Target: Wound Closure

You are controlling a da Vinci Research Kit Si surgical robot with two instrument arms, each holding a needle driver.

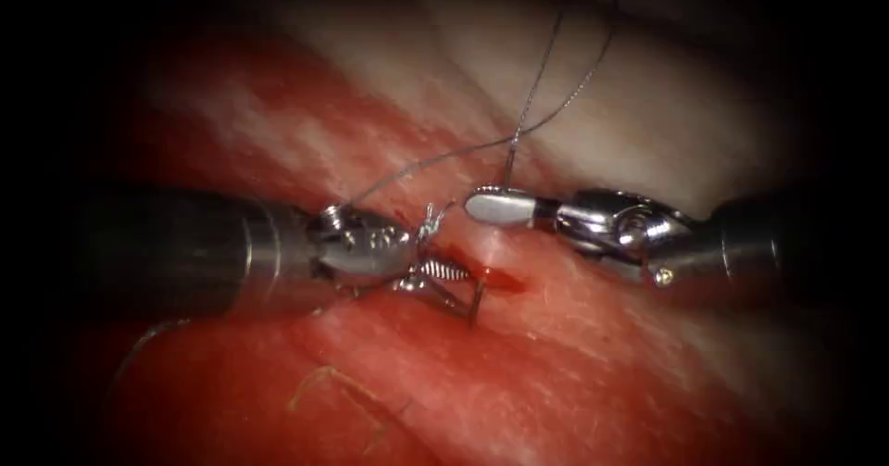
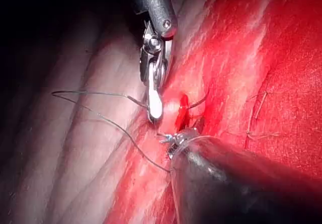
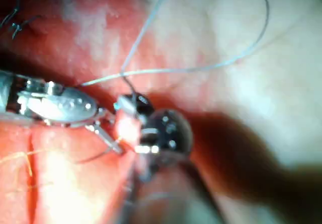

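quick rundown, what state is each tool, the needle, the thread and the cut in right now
left tool: jaws open, needle just past their tips
right tool: jaws shut on the needle near its thread end
needle: in the tissue at the cut, its end standing out just past the left tool's jaw tips
thread: slack, looping up from the right tool over the pale tissue
cut: open, red fluid in it
tissue: wet and red around the cut

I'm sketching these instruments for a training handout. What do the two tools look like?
Both match: a dark, round shaft ends in a silvery metal collar and a shiny steel wrist with small round pins. The left arm's tool has slim jaws ridged inside; the right arm's tool ends in rounded, polished jaws.
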